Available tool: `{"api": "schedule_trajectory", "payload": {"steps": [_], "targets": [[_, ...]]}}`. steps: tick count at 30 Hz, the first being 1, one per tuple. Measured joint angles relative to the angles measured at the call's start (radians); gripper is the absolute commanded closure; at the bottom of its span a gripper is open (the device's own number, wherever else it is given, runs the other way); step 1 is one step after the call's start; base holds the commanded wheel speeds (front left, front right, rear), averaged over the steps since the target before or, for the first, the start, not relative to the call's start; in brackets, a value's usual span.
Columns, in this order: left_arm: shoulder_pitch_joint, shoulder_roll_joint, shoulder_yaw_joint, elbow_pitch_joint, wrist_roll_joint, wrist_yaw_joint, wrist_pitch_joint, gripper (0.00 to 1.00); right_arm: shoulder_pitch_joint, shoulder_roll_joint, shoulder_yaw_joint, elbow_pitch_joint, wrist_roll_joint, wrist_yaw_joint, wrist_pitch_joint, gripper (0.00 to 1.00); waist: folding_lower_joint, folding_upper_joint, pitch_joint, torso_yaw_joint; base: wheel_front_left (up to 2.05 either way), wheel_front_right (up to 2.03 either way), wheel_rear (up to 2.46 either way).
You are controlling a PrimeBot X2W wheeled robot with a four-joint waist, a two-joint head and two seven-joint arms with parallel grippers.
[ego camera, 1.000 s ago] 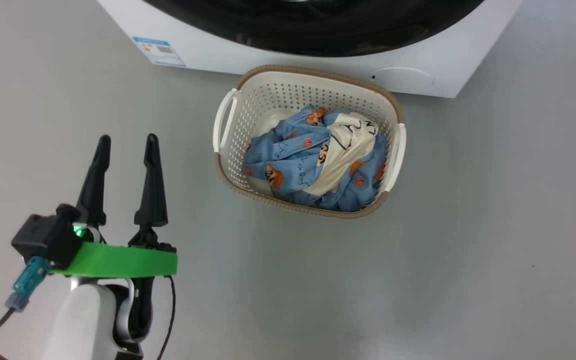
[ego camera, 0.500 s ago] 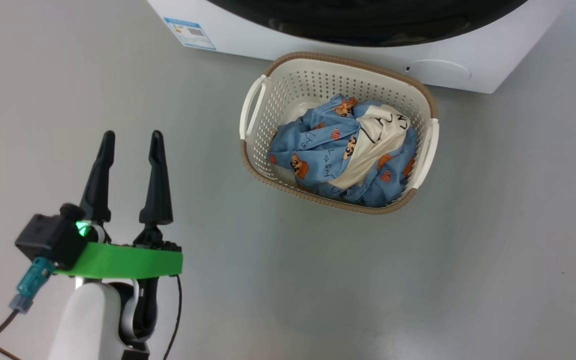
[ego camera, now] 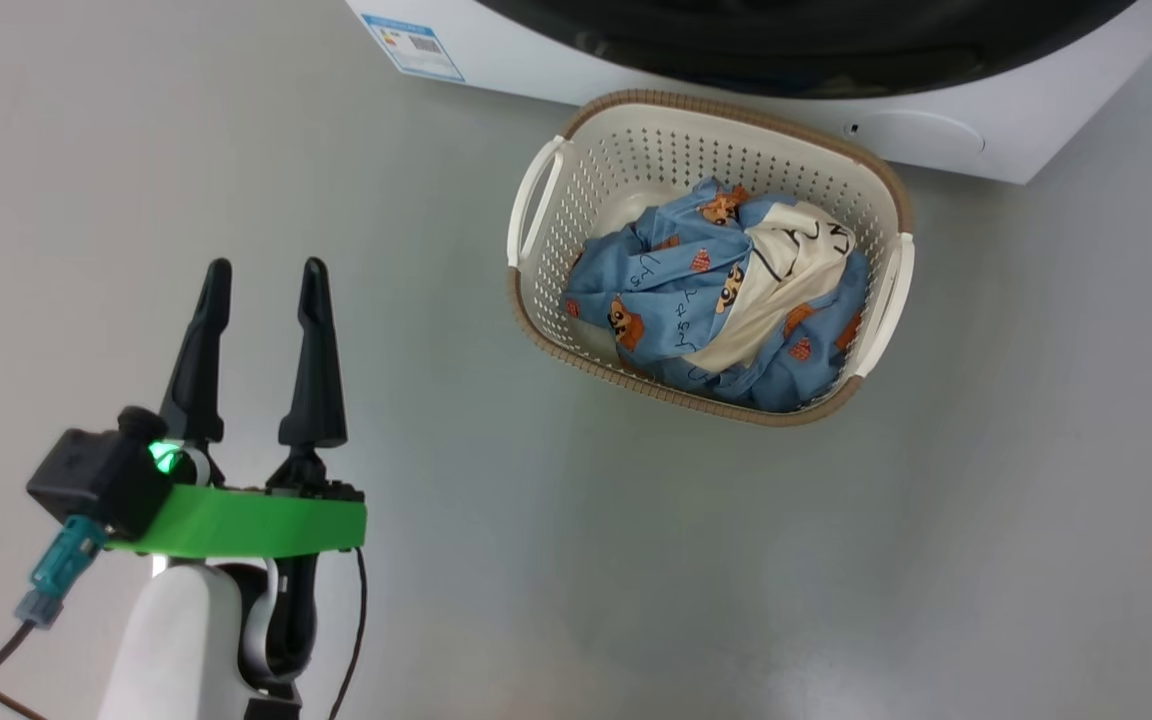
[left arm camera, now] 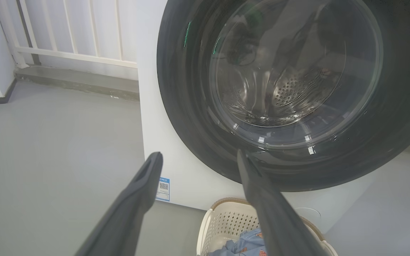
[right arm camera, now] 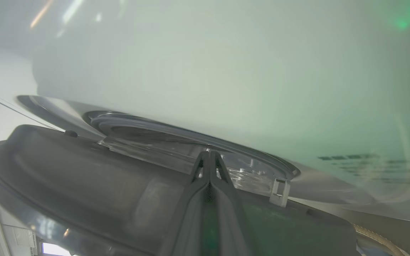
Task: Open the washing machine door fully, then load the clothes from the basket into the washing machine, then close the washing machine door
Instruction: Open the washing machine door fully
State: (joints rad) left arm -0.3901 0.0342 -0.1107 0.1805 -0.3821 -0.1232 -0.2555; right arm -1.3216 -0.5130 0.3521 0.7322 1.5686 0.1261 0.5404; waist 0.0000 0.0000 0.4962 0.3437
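Note:
The basket (ego camera: 636,160), cream with a brown rim, stands on the floor against the washing machine (ego camera: 946,135). In it lie the clothes (ego camera: 681,300), blue printed pieces around a cream one. My left gripper (ego camera: 261,265) hangs open and empty over the floor, left of the basket. Its wrist view looks between the open left gripper (left arm camera: 199,154) at the washing machine door (left arm camera: 183,106), the basket (left arm camera: 222,220) below. My right gripper (right arm camera: 209,153) is shut, its tips at the gap between the door's grey inner side (right arm camera: 84,185) and the machine's white front (right arm camera: 226,71). The door stands ajar.
Bare grey floor (ego camera: 636,560) surrounds the basket. A blue label (ego camera: 413,42) marks the machine's lower left corner. White railing bars (left arm camera: 66,35) and a low ledge stand beyond the machine's left side. A door latch hook (right arm camera: 279,192) shows beside my right fingers.
The head camera has swung, so the basket and machine sit further right in the picture. My left gripper has moved a little further left of the basket, open. The basket and clothes have not moved on the floor.

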Motion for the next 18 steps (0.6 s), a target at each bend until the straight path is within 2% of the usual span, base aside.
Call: {"api": "schedule_trajectory", "payload": {"steps": [6,12,18], "targets": [[0.006,-0.004,0.018,0.008,0.016,-0.001,0.000,0.00,0.051,0.001,0.007,0.005,0.008,-0.001,0.045,1.00,0.0000,0.0000,-0.041,-0.001,0.00,0.00,0.00],[0.049,-0.005,0.035,0.027,0.025,-0.001,0.000,0.00,0.165,0.005,0.021,-0.042,0.044,-0.001,0.083,1.00,-0.0001,0.0000,-0.100,-0.010,0.00,0.00,0.00],[0.091,0.004,0.046,0.049,0.043,-0.001,0.000,0.00,0.293,0.052,0.045,-0.105,0.051,-0.001,0.107,1.00,-0.0001,0.0000,-0.167,-0.018,0.00,0.00,0.00]]}}
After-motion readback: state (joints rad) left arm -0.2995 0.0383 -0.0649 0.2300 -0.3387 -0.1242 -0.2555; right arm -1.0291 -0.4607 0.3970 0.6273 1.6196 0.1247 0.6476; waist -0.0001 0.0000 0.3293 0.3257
